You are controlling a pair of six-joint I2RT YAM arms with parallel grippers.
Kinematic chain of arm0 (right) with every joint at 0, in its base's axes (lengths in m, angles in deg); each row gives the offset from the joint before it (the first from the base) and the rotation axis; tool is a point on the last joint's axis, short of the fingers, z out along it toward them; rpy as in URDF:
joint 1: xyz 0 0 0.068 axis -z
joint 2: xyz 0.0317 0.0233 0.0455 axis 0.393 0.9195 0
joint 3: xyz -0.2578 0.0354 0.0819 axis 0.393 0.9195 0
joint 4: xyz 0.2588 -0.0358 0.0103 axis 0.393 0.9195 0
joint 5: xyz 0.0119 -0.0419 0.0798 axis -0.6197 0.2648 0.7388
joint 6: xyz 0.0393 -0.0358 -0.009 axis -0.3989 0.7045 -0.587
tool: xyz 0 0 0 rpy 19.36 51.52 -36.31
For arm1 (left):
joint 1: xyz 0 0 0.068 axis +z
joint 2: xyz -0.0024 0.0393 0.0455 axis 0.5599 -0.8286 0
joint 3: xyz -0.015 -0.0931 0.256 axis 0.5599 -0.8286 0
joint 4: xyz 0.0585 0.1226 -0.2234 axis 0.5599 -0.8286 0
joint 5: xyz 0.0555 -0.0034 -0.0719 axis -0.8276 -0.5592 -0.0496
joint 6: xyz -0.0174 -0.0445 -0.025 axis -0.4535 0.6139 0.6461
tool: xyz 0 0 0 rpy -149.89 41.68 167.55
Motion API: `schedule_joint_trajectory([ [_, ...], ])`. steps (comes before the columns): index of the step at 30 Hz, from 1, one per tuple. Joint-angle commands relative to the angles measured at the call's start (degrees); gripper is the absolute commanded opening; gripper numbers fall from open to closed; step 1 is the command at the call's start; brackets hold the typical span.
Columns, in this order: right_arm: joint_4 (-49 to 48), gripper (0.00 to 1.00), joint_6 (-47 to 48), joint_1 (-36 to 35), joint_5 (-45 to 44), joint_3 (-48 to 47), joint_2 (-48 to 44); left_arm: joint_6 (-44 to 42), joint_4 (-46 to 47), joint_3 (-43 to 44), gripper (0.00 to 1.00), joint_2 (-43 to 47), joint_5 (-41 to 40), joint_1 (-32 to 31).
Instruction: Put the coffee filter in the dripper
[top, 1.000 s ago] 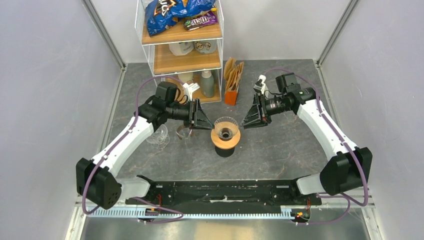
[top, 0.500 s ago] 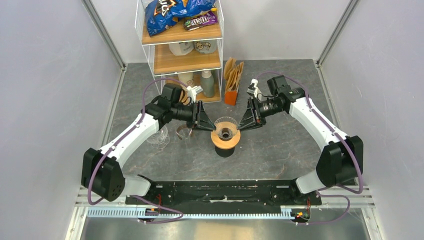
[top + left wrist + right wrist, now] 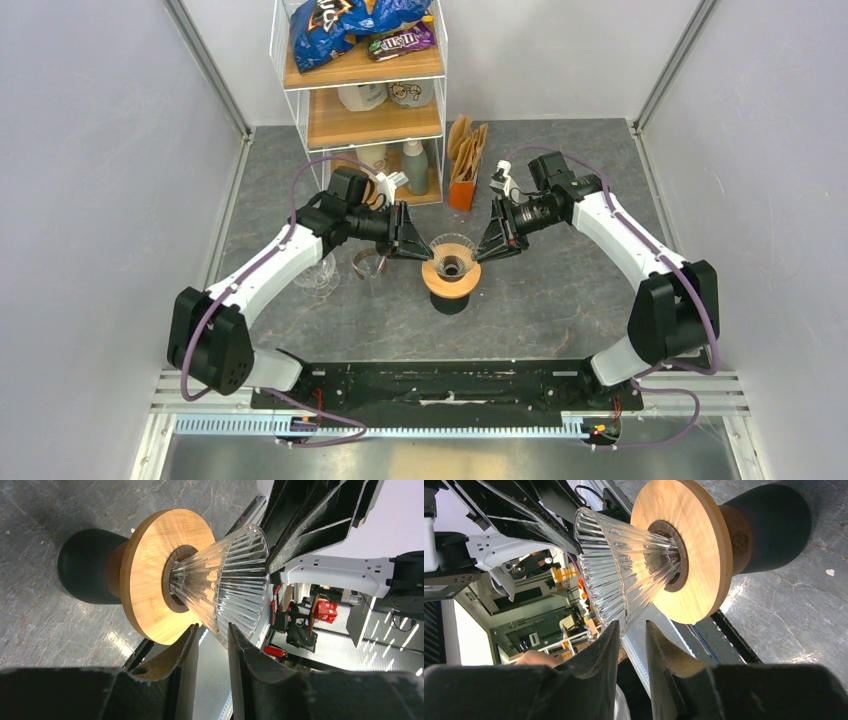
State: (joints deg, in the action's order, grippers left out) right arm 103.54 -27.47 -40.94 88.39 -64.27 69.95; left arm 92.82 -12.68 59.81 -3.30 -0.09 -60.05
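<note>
The dripper [image 3: 452,262] is a ribbed glass cone on a wooden disc over a black base, mid-table. I see no filter in the cone. Brown paper coffee filters [image 3: 466,145] stand in an orange holder behind it. My left gripper [image 3: 420,249] is at the cone's left rim and my right gripper [image 3: 484,249] at its right rim. In the left wrist view the gripper [image 3: 212,626] is narrowly open with the glass rim [image 3: 227,630] just between its tips. In the right wrist view the gripper [image 3: 631,622] is also narrowly open, with the rim [image 3: 623,625] at its tips.
A clear shelf unit [image 3: 362,95] with snack bags, jars and a bottle [image 3: 415,166] stands at the back. A clear glass [image 3: 318,271] and a small brown-rimmed cup [image 3: 368,263] sit left of the dripper, under the left arm.
Both arms have moved down a little on either side of the dripper, each gripper staying at the cone's rim.
</note>
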Motion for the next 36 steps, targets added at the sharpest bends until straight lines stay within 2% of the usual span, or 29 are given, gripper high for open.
schedule_joint_trajectory([
  [1, -1.2, 0.32, 1.7, -0.4, -0.9, -0.7, 0.7, -1.1, 2.6, -1.0, 0.34, -0.5, 0.1, -0.7],
  [11, -0.5, 0.25, 3.9, -0.4, -2.5, -0.7, 2.9, -0.8, 3.7, -3.0, 0.31, -1.4, -0.6, -1.0],
  [23, -0.2, 0.24, 3.5, -0.4, -3.4, -1.0, 4.7, -2.6, 2.0, -5.3, 0.28, -4.0, -1.4, -0.9],
  [36, 0.4, 0.2, 4.2, -0.4, -4.9, -0.6, 8.0, -2.7, 0.0, -3.3, 0.28, -4.7, -1.1, -0.8],
])
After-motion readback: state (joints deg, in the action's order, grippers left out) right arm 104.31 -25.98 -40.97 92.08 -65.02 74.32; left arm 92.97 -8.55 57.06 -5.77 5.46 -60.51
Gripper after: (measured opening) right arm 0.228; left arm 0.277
